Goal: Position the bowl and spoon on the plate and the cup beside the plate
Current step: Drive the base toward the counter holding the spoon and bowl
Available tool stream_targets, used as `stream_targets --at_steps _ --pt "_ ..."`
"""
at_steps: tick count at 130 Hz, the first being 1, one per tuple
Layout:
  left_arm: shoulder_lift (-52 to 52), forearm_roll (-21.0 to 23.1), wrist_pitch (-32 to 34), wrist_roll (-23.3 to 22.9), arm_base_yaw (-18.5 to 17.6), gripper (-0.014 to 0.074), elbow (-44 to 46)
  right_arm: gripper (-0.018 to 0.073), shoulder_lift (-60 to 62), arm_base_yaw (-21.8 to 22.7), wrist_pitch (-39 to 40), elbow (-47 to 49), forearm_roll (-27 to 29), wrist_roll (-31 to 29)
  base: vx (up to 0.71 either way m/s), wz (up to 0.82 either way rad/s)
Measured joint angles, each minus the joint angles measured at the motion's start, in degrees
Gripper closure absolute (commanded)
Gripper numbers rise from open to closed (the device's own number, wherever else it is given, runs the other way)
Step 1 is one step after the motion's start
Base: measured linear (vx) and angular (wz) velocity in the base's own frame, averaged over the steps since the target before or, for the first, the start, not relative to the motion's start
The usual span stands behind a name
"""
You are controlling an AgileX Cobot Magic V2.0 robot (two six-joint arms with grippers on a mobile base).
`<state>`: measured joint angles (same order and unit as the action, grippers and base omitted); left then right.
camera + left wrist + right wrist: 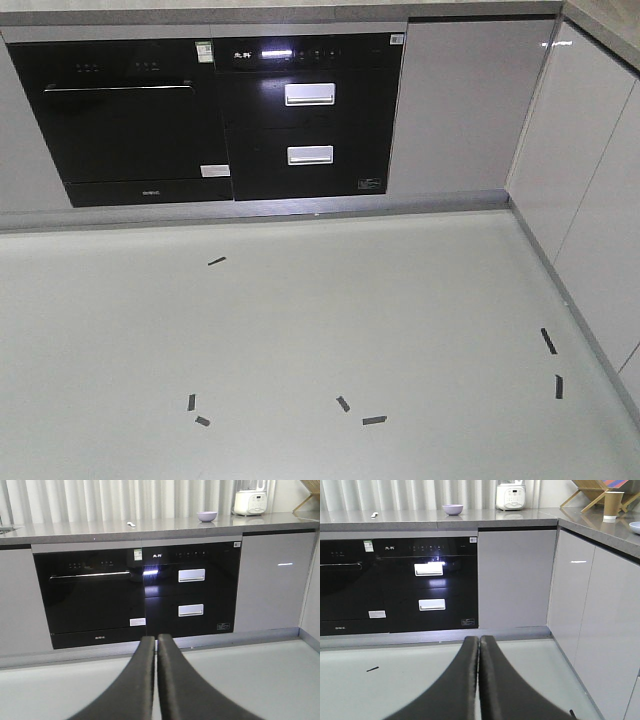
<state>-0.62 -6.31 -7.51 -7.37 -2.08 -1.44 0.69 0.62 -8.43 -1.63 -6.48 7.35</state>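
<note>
Left gripper [155,639]: jaws closed, two black fingers [131,687] pressed together along inner edges, only thin seam between. Nothing clamped. Fingers curved, broad at bottom of left wrist view, tapering to narrow rounded tips near frame centre. Gripper aimed forward, roughly level, not rolled.

Right gripper [479,639]: same state, jaws closed, black fingers [502,685] meeting along whole visible length, tips touching, nothing between. Same tapered shape, seam vertical, aimed forward and level.

Arms and wrists behind cameras, pose cannot be told.
</note>
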Motion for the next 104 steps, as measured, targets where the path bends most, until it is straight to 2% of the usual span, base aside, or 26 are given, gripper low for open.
stream_targets --at_steps 104 --pt "0.00 0.00 0.00 0.00 0.00 0.0603 0.00 0.0568 0.00 0.00 0.00 0.00 0.00 0.00 0.11 0.00"
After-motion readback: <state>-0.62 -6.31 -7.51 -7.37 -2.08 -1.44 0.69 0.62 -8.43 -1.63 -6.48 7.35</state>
